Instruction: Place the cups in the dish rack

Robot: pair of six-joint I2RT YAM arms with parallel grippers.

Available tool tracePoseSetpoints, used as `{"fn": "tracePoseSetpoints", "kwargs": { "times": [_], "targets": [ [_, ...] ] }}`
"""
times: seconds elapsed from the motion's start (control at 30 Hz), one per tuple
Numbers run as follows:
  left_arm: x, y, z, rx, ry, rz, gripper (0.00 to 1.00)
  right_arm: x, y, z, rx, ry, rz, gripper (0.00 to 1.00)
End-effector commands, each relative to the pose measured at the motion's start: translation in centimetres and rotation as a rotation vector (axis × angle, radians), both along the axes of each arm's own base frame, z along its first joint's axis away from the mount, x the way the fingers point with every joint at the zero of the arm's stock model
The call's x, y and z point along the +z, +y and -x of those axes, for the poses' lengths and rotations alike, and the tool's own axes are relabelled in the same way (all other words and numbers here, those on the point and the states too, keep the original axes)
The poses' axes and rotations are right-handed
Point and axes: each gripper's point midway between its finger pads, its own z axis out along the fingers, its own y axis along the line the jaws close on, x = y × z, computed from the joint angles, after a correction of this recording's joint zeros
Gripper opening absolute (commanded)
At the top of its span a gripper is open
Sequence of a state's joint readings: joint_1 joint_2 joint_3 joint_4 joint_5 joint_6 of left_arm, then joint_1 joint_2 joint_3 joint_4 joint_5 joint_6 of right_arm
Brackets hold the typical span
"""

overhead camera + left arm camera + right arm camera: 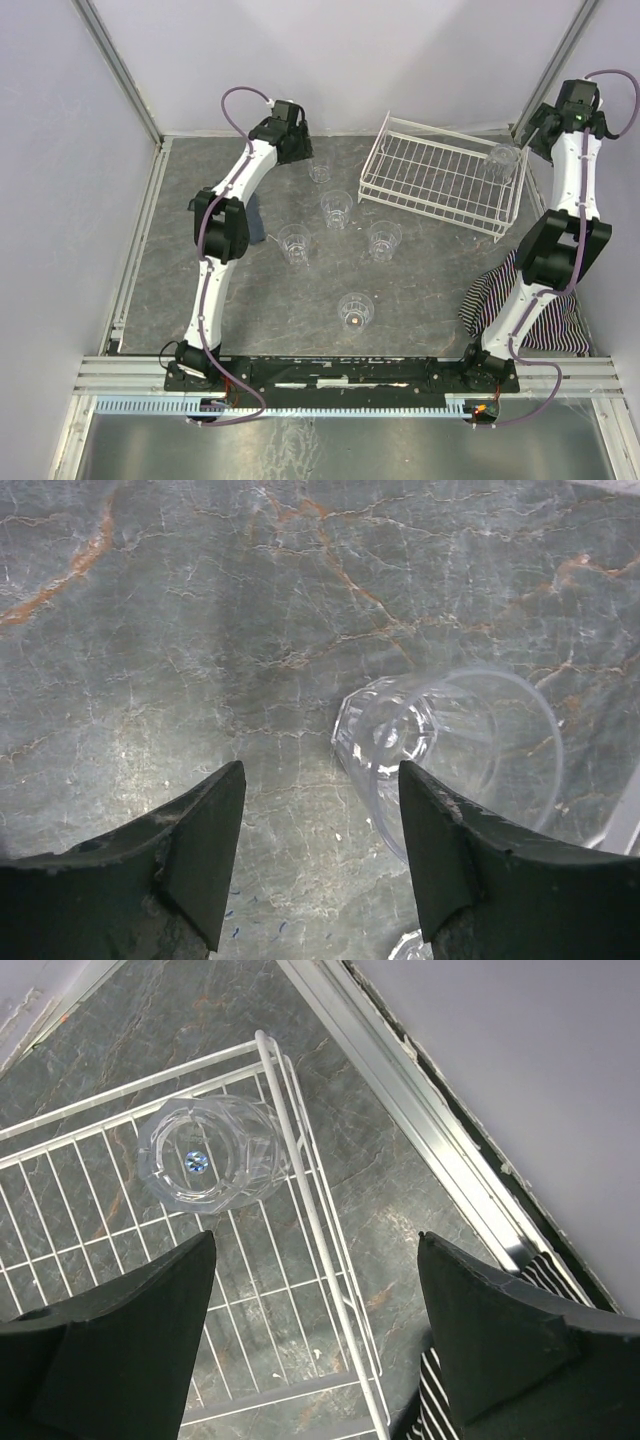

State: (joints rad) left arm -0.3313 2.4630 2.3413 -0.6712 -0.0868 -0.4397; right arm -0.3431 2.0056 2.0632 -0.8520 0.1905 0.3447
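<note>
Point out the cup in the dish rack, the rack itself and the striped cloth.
cup in the dish rack (210, 1152): right wrist view, the cup's middle.
dish rack (430, 178): top external view, bare wire floor.
striped cloth (562, 322): top external view, its right half.

Six cups in all: one rack cup (503, 160) sits inside the single dish rack (430, 175), and five stand on the worktop (440, 290), namely the far cup (320, 172), the middle cup (337, 208), the left cup (294, 243), the right cup (384, 240) and the near cup (355, 311). There is one striped cloth (565, 325). There are two pincers, the left pincer (320, 775) and the right pincer (315, 1245).
</note>
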Motion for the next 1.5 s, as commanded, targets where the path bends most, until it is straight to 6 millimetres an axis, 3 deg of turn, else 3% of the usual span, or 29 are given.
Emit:
{"fn": "tracePoseSetpoints", "kwargs": {
  "times": [0.0, 0.2, 0.37, 0.43, 0.53, 0.67, 0.8, 0.97, 1.1, 1.23, 1.33, 1.47],
  "targets": [
    [-0.3, 0.5, -1.2, -0.005, -0.035, -0.056, 0.63, 3.9, 0.1, 0.1, -0.003, -0.110, 0.020, 0.89],
    [-1.0, 0.5, -1.7, -0.003, -0.036, -0.064, 0.57, 4.1, 0.2, 0.2, -0.004, -0.118, 0.008, 0.88],
    [-0.9, -0.1, -1.9, -0.010, -0.039, -0.033, 0.25, 4.2, 0.5, 0.5, -0.007, -0.125, -0.004, 0.88],
    [-0.3, -0.4, -1.9, -0.015, -0.048, -0.013, 0.17, 4.5, 0.5, 0.6, -0.009, -0.130, -0.001, 0.88],
    [1.1, -1.0, -1.7, -0.031, -0.061, 0.025, 0.03, 5.2, 0.6, 0.8, 0.001, -0.140, 0.008, 0.87],
    [3.8, -1.3, -0.7, -0.050, -0.067, 0.078, 0.03, 7.6, 1.2, 0.8, 0.018, -0.194, 0.013, 0.87],
    [7.3, -0.8, 0.7, -0.046, -0.063, 0.246, 0.03, 10.7, 3.4, -0.3, 0.092, -0.300, -0.048, 0.87],
    [13.4, 0.3, 3.3, -0.048, -0.132, 0.382, 0.03, 12.9, 9.1, -2.7, 0.298, -0.421, -0.191, 0.87],
    [17.5, 0.5, 5.4, -0.076, -0.150, 0.486, 0.03, 14.1, 16.1, -4.3, 0.512, -0.521, -0.321, 0.88],
    [21.8, 0.0, 7.9, -0.127, -0.179, 0.654, 0.03, 15.4, 24.0, -5.3, 0.651, -0.604, -0.580, 0.90],
    [24.6, -1.1, 9.8, -0.190, -0.191, 0.799, 0.03, 16.6, 29.8, -5.0, 0.735, -0.658, -0.799, 0.91],
    [26.6, -2.8, 11.5, -0.263, -0.169, 1.029, 0.03, 18.7, 35.3, -3.6, 0.814, -0.753, -1.103, 0.92]
  ]
}}
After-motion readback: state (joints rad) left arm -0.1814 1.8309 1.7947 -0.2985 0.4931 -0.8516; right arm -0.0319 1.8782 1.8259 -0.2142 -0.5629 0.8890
